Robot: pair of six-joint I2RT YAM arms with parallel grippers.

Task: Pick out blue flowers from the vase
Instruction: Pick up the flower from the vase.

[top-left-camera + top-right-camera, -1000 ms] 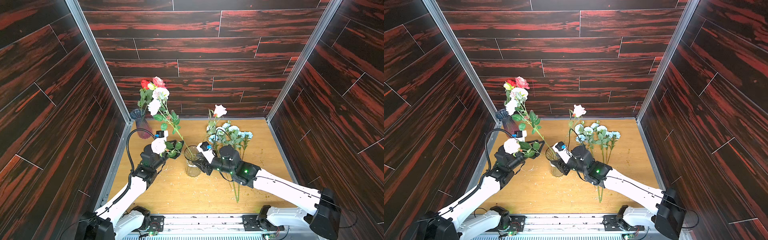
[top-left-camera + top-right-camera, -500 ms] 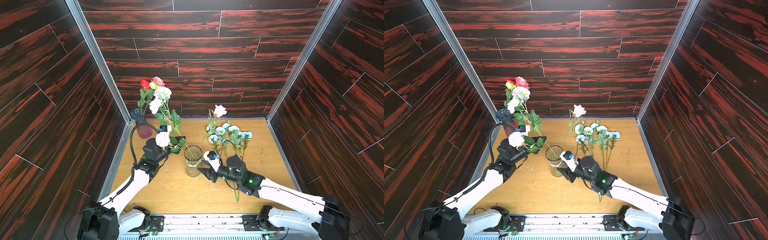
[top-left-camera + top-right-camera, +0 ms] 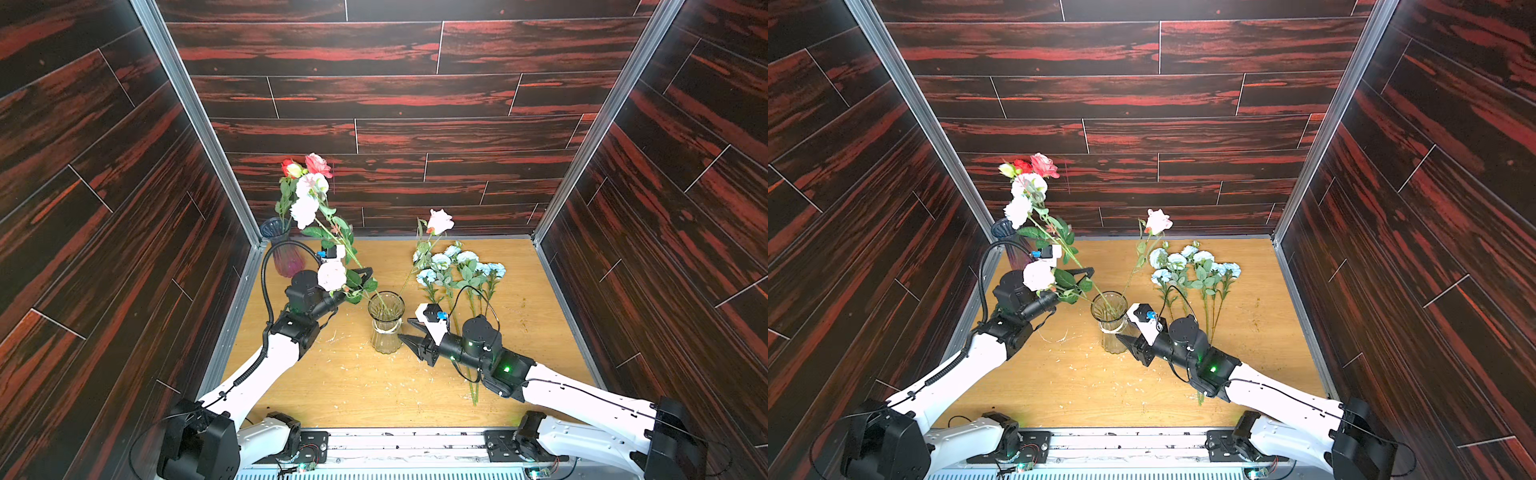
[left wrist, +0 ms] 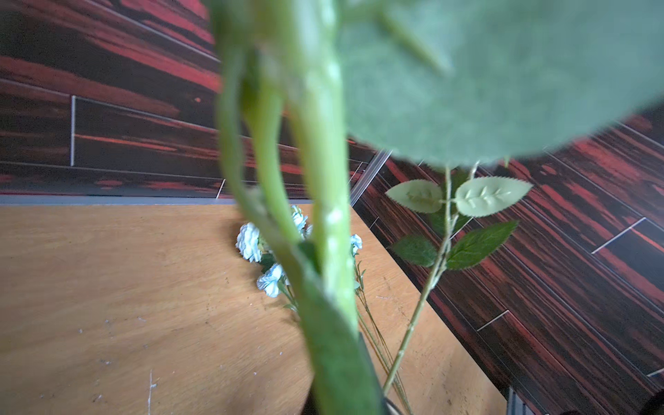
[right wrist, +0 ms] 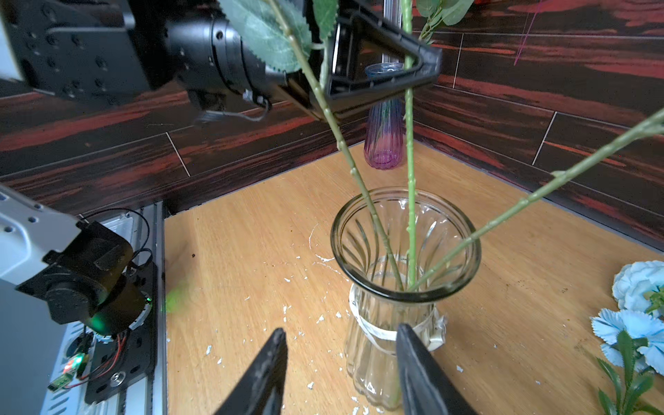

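The blue flowers (image 3: pixel 465 262) lie on the desk (image 3: pixel 332 386) beside the vase (image 3: pixel 385 338), on the right arm's side, and none shows in the glass. The left fingers (image 5: pixel 429 64) are pressed together on the rose stems (image 5: pixel 409 143) above the rim. The right fingers (image 5: pixel 416 370) stand spread by the vase's base, holding nothing. A pull on those stems would take out the wrong flowers (roses, not blue). Stems dragging on the rim could also tip the unheld vase.

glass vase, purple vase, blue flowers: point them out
glass vase (image 3: pixel 385 333), in a top view, ribbed body
purple vase (image 3: pixel 287 263), in a top view, lower body
blue flowers (image 3: pixel 467 257), in a top view, one bloom
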